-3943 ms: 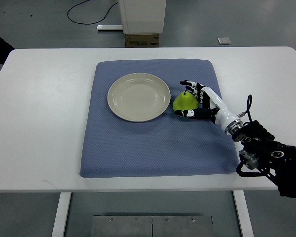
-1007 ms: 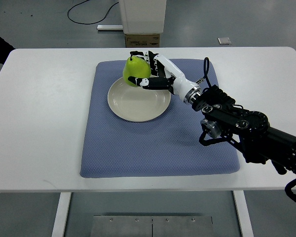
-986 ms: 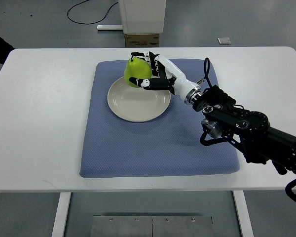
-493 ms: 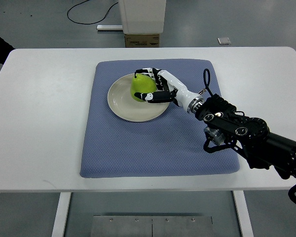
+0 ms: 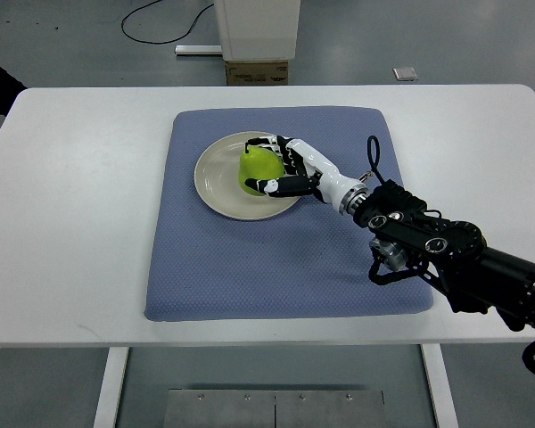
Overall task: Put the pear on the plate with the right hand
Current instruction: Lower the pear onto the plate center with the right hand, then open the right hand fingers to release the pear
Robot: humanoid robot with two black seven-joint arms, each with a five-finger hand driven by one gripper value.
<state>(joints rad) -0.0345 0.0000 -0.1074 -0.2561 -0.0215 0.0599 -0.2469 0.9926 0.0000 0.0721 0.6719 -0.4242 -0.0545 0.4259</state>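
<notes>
A green pear stands upright on the right half of the cream plate, which lies on a blue mat. My right hand reaches in from the lower right and its black-and-white fingers are still curled around the pear's right side. The pear's base appears to rest on the plate. The left arm does not show.
The white table carries the mat in its middle. Beyond the far edge stand a white post and a cardboard box, with a black cable on the floor. My right forearm crosses the mat's right side.
The right hand carried the pear from the mat beside the plate, up over the plate, then lowered it onto the plate. In the last half second it sank slightly nearer.
</notes>
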